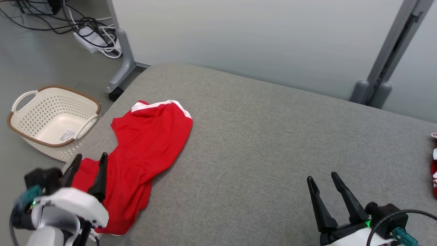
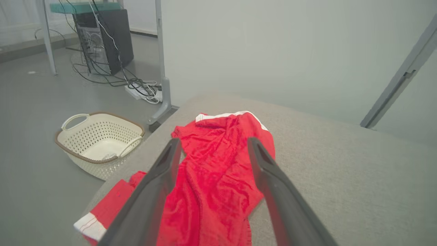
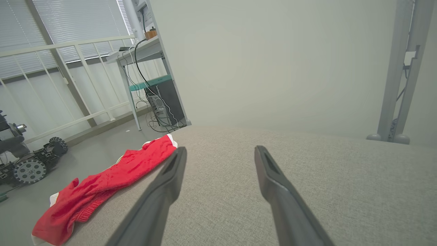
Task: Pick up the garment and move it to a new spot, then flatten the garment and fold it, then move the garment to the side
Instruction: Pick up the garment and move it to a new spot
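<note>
A red garment (image 1: 150, 143) is seen crumpled at the frame's left, on the grey counter (image 1: 259, 136). The left pincer (image 1: 91, 155) is held wide over its lower end; the right pincer (image 1: 322, 176), lower right, is likewise spread.

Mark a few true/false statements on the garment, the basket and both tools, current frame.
1. The red garment lies crumpled near the left edge of the grey surface. True.
2. The left tool is shut on the garment. False: its fingers stand apart, gripping nothing.
3. The basket stands on the floor beside the surface. True.
4. The garment lies in the basket. False: it is on the grey surface.
5. The right tool is open over bare surface. True.
</note>
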### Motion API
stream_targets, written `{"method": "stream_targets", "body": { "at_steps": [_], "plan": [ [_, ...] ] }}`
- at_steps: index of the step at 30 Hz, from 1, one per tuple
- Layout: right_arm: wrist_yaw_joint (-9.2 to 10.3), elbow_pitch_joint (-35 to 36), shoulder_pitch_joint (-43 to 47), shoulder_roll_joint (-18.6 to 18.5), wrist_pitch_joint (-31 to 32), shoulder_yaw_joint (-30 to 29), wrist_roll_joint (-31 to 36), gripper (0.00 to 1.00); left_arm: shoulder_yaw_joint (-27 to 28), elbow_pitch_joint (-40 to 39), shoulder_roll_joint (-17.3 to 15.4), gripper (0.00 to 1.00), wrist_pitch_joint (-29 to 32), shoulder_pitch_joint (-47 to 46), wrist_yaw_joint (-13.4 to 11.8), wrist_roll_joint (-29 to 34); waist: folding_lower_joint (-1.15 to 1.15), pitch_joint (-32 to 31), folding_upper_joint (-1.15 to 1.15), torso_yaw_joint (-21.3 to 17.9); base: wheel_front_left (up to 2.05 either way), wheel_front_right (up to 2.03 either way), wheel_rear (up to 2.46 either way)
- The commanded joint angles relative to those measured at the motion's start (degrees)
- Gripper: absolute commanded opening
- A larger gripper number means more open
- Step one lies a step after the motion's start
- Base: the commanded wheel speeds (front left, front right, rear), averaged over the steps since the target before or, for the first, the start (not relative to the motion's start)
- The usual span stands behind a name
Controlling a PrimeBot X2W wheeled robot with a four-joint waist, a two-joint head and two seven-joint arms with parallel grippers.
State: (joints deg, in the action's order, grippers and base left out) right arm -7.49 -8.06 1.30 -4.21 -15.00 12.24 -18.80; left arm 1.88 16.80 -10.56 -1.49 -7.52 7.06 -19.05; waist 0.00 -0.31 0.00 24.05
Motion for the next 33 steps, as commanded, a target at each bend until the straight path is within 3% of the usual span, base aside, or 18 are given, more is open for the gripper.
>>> {"method": "stream_targets", "body": {
  "at_steps": [1, 7, 16, 22, 33],
  "plan": [
    [-0.03, -0.10, -0.92, -0.16, -0.27, 0.06, -0.38, 1.00, -0.40, 0.92, -0.72, 1.00, 3.02, -1.23, 0.28, -1.63, 0.00, 0.50, 0.00, -0.79, 0.00, 0.00, 0.00],
    [-0.03, -0.37, -2.77, 0.06, -0.26, 0.70, -0.20, 1.00, -7.44, 6.52, -7.14, 1.00, 22.86, -7.53, 0.48, -8.65, 0.00, 2.96, 0.00, -3.48, 0.00, 0.00, 0.00],
    [-0.03, -1.41, -5.92, 0.39, -0.27, 2.48, -0.73, 1.00, -19.21, 13.22, -14.41, 1.00, 36.59, -13.05, 0.47, -19.97, 0.00, 5.74, 0.00, -7.68, 0.00, 0.00, 0.00],
    [-0.03, -2.08, -7.19, 0.36, -0.26, 3.41, -0.81, 1.00, -24.07, 16.93, -16.54, 1.00, 36.65, -15.30, 0.48, -21.64, 0.00, 6.36, 0.00, -9.21, 0.00, 0.00, 0.00],
    [-0.03, -2.75, -8.39, -0.03, -0.27, 4.42, -1.21, 1.00, -30.75, 25.64, -16.08, 1.00, 34.92, -18.87, 0.48, -23.29, 0.00, 6.76, 0.00, -10.94, 0.00, 0.00, 0.00]
  ]
}}
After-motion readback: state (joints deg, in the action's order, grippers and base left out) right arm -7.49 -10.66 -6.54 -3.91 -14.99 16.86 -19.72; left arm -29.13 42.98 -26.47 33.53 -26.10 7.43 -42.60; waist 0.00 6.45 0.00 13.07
